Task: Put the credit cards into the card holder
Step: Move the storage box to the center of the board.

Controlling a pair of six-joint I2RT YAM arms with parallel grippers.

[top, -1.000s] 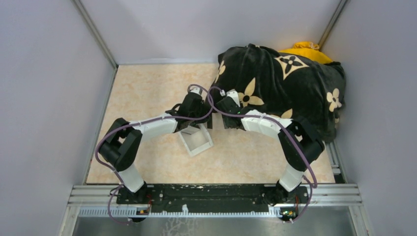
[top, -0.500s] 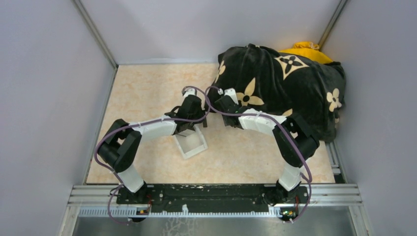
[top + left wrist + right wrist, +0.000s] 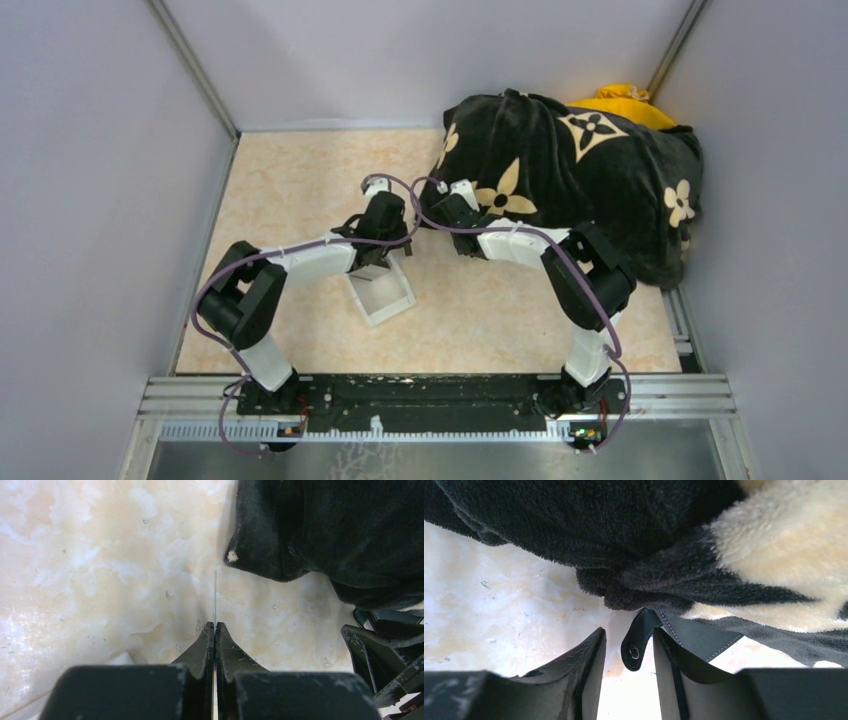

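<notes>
Pinching edge-on card [image 3: 215, 592], left fingers [image 3: 202, 647]; right fingers [image 3: 585, 666] spread, apparently straddling card holder [image 3: 642, 627] flap.

The top camera hangs above and behind the arm bases. It looks steeply down from far enough off to take in the whole table [image 3: 290, 180] and the black flowered cushion [image 3: 570, 170] at its far right. The left wrist camera sits just behind the left gripper [image 3: 215, 626] and looks along its fingers at the tabletop from close by. It is dead in line with the credit card [image 3: 215, 597], which shows only edge-on. The right wrist camera peers past the right gripper [image 3: 628, 634], closer still, at the cushion's hem. All three views share that near-left cushion edge and the table beside it.
</notes>
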